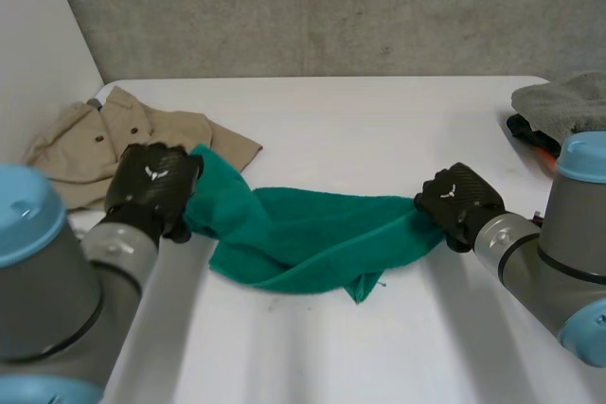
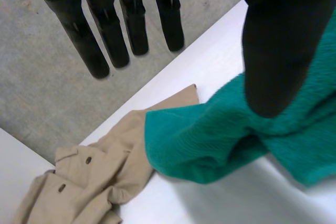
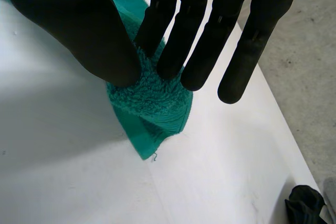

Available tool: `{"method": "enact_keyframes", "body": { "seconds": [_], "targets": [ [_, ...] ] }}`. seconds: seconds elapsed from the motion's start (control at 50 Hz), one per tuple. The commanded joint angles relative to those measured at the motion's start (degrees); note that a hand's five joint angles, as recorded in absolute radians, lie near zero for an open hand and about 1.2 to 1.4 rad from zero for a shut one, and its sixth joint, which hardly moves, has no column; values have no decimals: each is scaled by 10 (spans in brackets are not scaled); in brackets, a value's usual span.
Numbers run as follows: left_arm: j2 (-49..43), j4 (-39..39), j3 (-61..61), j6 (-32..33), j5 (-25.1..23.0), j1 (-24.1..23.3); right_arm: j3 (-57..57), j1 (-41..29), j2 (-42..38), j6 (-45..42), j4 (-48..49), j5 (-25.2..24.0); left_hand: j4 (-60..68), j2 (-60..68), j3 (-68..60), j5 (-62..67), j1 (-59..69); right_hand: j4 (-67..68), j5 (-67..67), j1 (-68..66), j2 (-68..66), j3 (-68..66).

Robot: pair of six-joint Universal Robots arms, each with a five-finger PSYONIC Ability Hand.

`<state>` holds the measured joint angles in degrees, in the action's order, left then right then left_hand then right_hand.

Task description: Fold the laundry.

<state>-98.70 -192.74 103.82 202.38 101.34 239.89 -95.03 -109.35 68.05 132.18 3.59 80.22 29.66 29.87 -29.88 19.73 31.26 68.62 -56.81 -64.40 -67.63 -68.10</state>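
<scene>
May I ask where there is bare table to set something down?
Widest: behind the green towel, between the beige shirt and the grey cloth. Also a strip in front of the towel, between the arms. Crowded where the left hand, towel and shirt meet.

teal-green terry towel (image 1: 303, 234): 1 | beige buttoned cloth garment (image 1: 104, 134): 1 | grey folded cloth (image 1: 563, 101): 1 | small black object (image 1: 524, 127): 1 | left robot hand (image 1: 151, 182), right robot hand (image 1: 459, 201): 2 | white surface (image 1: 379, 130): 1
</scene>
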Motion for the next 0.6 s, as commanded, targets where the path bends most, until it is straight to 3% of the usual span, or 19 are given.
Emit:
{"method": "enact_keyframes", "body": {
  "seconds": [0.02,0.14,0.24,0.36,0.6],
  "targets": [
    [27,39,70,-56,-44,16,-5,3,6,2,3,-4,149,147,-146,148,133,114,-132,-156,-124,-119],
    [-33,63,46,-108,-116,51,-6,-3,6,3,1,-5,107,105,-105,106,91,114,-132,-156,-124,-119],
    [-79,63,11,-114,-161,66,-12,-7,9,2,2,-4,98,96,-96,98,82,114,-132,-156,-124,-119],
    [-131,61,-34,-116,-161,62,-16,-8,9,1,2,-2,43,41,-40,42,27,114,-132,-156,-124,-119],
    [-203,58,-86,-96,-149,47,-17,2,13,1,2,-4,56,54,-54,55,40,114,-132,-156,-124,-119]
  ]
}}
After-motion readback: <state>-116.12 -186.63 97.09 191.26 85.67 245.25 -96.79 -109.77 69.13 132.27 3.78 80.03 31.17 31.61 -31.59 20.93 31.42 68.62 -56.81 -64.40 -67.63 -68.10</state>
